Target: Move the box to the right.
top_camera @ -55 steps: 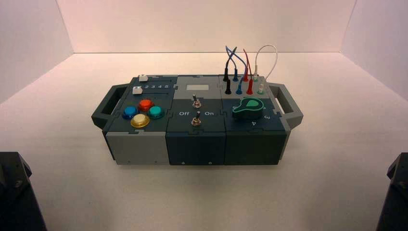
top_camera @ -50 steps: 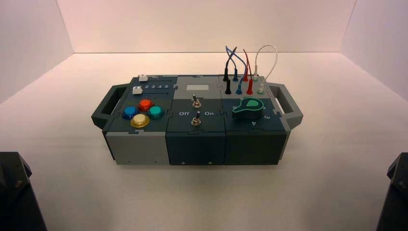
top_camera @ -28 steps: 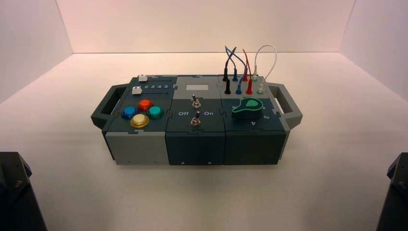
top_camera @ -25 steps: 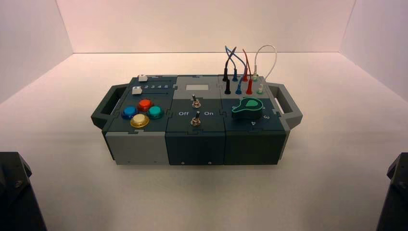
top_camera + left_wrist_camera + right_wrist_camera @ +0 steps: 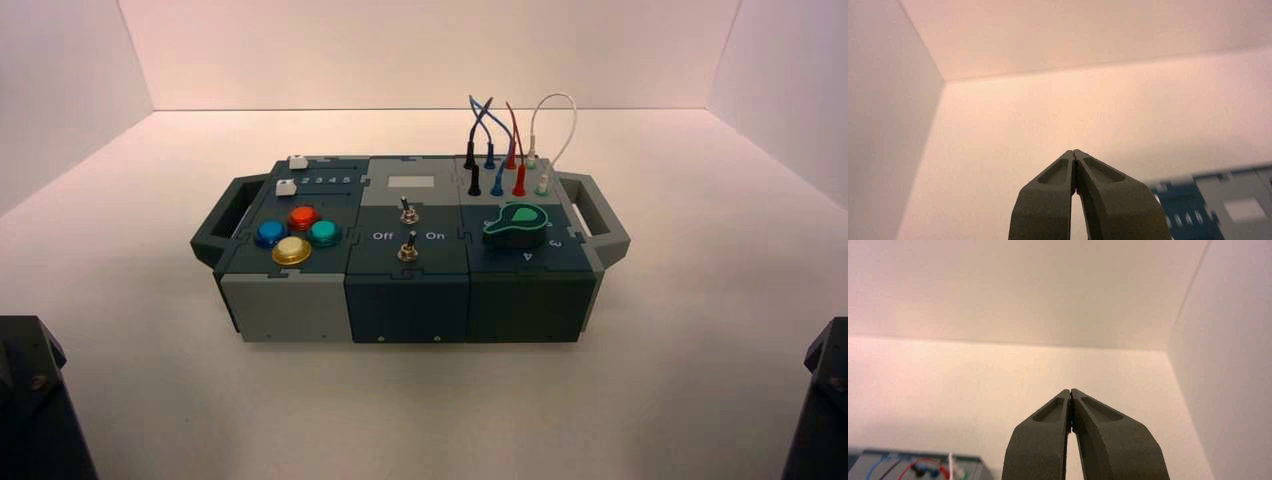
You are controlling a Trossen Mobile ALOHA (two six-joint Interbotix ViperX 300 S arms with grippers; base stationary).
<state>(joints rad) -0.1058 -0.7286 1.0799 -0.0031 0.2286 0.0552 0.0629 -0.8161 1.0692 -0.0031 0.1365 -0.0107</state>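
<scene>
The box (image 5: 410, 290) is a dark teal and grey panel with a handle at each end. It stands mid-table in the high view. On top it has four coloured buttons (image 5: 296, 232) at left, two toggle switches (image 5: 407, 230) in the middle, a green knob (image 5: 516, 222) and plugged coloured wires (image 5: 505, 150) at right. My left gripper (image 5: 1074, 152) is shut and empty, moving down at the near left; a corner of the box (image 5: 1208, 205) shows in its view. My right gripper (image 5: 1070, 391) is shut and empty, moving down at the near right; the box's wired corner (image 5: 918, 467) shows there.
White walls enclose the table at the back (image 5: 430, 50), left and right. The arm bases sit at the near left corner (image 5: 35, 400) and near right corner (image 5: 820, 400) of the high view.
</scene>
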